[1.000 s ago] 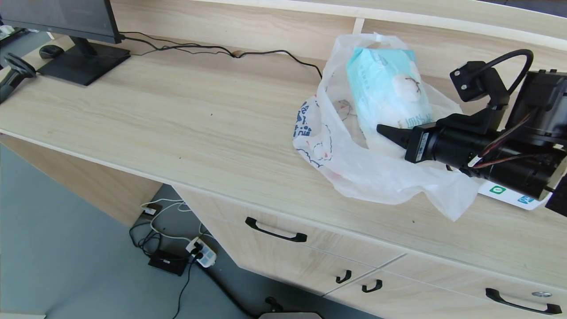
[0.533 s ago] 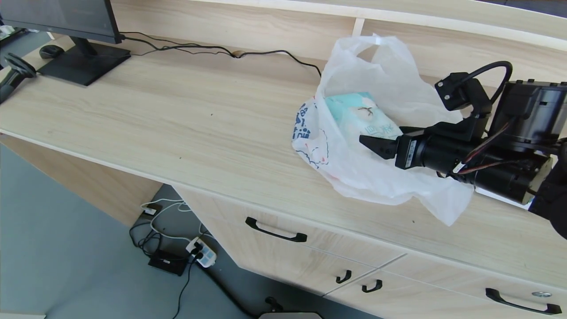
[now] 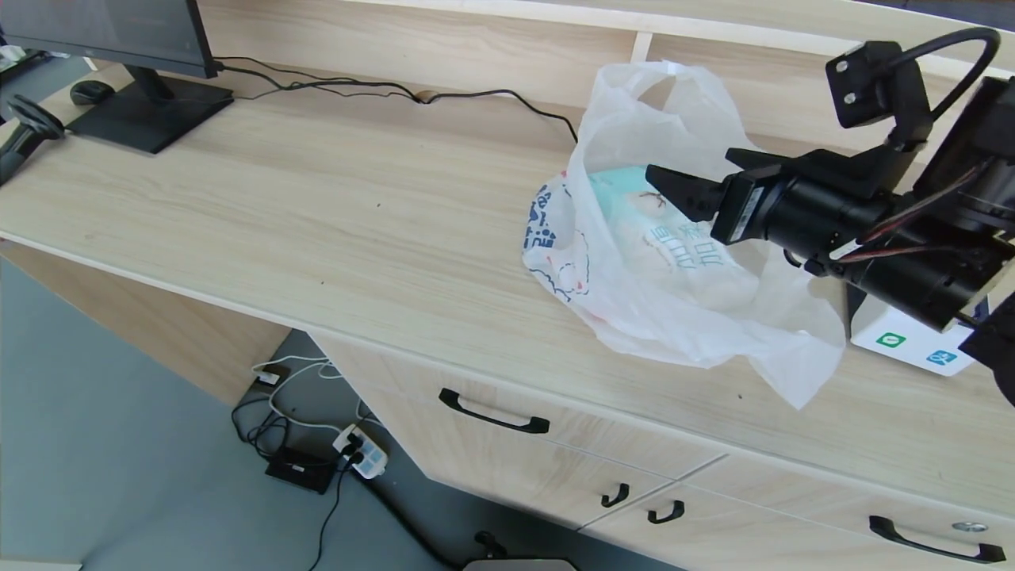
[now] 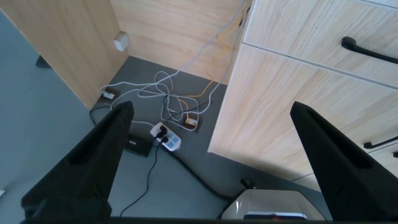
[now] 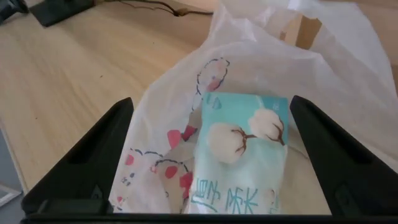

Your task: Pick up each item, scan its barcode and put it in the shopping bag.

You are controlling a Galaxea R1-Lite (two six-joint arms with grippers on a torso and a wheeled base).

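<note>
Teal tissue pack (image 5: 242, 149) inside white shopping bag (image 3: 682, 341)

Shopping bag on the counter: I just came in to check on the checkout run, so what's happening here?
The right gripper hovers open over the mouth of the white shopping bag on the wooden counter. A teal tissue pack lies inside the bag, so that item is bagged. The left gripper hangs open low beside the drawers.

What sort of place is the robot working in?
Likely a shop checkout desk, perhaps a mock one: a long wooden counter with drawers, a monitor at its end, and a plastic shopping bag holding a teal soft pack.
</note>
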